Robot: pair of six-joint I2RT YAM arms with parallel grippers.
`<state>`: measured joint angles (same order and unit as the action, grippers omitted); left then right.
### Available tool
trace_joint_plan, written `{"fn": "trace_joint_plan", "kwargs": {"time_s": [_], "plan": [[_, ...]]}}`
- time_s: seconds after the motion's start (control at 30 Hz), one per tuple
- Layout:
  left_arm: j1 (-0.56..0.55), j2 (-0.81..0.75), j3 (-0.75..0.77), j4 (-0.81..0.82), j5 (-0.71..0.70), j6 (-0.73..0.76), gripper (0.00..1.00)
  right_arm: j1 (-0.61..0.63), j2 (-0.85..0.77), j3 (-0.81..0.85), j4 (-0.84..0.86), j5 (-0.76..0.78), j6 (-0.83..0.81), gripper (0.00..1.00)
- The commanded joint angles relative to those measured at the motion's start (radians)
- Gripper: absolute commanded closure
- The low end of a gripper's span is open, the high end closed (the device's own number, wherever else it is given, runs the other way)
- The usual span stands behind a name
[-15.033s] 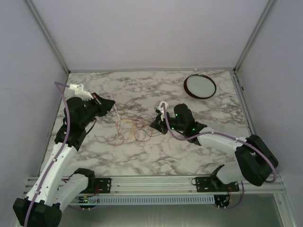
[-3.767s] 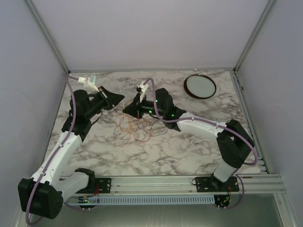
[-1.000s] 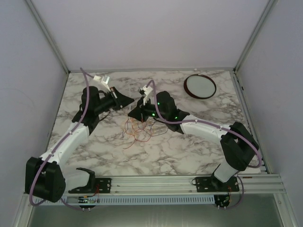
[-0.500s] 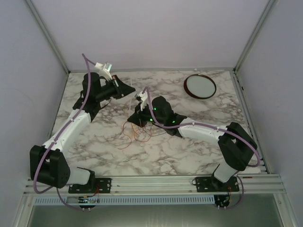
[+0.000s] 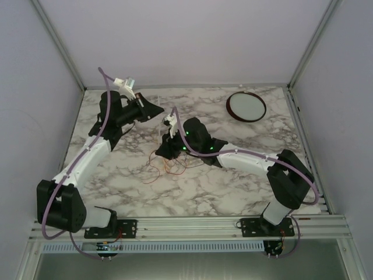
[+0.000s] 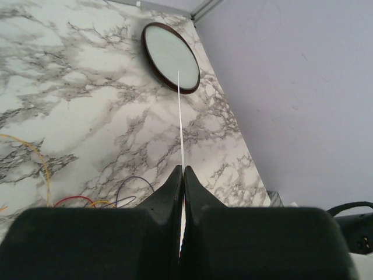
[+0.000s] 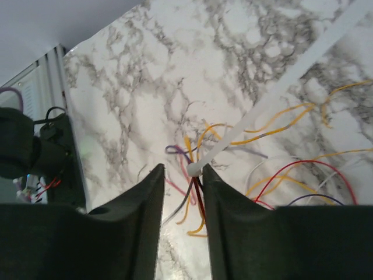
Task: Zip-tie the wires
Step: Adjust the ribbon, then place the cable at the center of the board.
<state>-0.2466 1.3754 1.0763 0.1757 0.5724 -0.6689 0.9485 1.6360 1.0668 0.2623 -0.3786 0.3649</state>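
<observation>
The wires (image 5: 169, 162) lie as a loose tangle of red, orange and yellow loops on the marble table (image 5: 233, 192). In the right wrist view a white zip tie head (image 7: 195, 170) cinches the wires (image 7: 198, 196) into a bunch. My right gripper (image 7: 182, 169) is open around that bunch, and the head rests against its right finger. The white strap (image 7: 280, 88) runs away up and to the right. My left gripper (image 6: 182, 169) is shut on the strap's thin tail (image 6: 180, 122). From above, the left gripper (image 5: 158, 111) is raised behind the right gripper (image 5: 163, 150).
A dark-rimmed round white dish (image 5: 246, 106) sits at the back right of the table, also seen in the left wrist view as the dish (image 6: 171, 56). Lilac walls and metal frame posts enclose the table on three sides. Both arm bases are on the near rail.
My right gripper's jaws have parted from shut to open around the wire bunch. The left arm has drawn the strap back toward the rear wall.
</observation>
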Motion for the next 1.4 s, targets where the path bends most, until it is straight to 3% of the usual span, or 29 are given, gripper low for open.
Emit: {"fn": "trace_joint_plan", "kwargs": {"time_s": [0.0,0.17,0.33,0.57,0.77,0.87,0.97,1.07,1.23,1.37], "plan": [[0.022,-0.121,-0.037,0.063,-0.05,0.029,1.0,0.001,0.006,0.063,-0.084,-0.103,-0.016,0.63],[0.102,-0.22,-0.031,-0.116,-0.118,0.11,1.0,-0.083,-0.077,0.043,-0.086,-0.082,-0.063,0.51],[0.208,-0.26,0.005,-0.213,-0.085,0.142,1.0,-0.148,-0.175,-0.019,-0.048,-0.025,-0.145,0.38],[0.234,-0.278,0.124,-0.365,-0.154,0.218,1.0,-0.17,-0.278,-0.272,0.316,-0.024,-0.296,0.18],[0.247,-0.256,0.232,-0.465,-0.193,0.252,1.0,-0.188,-0.281,-0.331,0.353,-0.038,-0.291,0.15],[0.247,-0.254,0.269,-0.482,-0.192,0.245,1.0,-0.182,-0.275,-0.46,0.608,-0.132,-0.331,0.06],[0.247,-0.261,0.27,-0.459,-0.165,0.211,1.0,-0.167,-0.178,-0.582,1.057,-0.178,-0.325,0.01],[0.247,-0.273,0.249,-0.429,-0.15,0.183,1.0,-0.158,-0.003,-0.53,1.254,-0.246,-0.301,0.01],[0.247,-0.282,0.241,-0.417,-0.137,0.169,1.0,-0.142,0.218,-0.429,1.432,-0.276,-0.256,0.01],[0.247,-0.282,0.236,-0.393,-0.109,0.151,1.0,-0.099,0.317,-0.328,1.297,-0.276,-0.34,0.01]]}}
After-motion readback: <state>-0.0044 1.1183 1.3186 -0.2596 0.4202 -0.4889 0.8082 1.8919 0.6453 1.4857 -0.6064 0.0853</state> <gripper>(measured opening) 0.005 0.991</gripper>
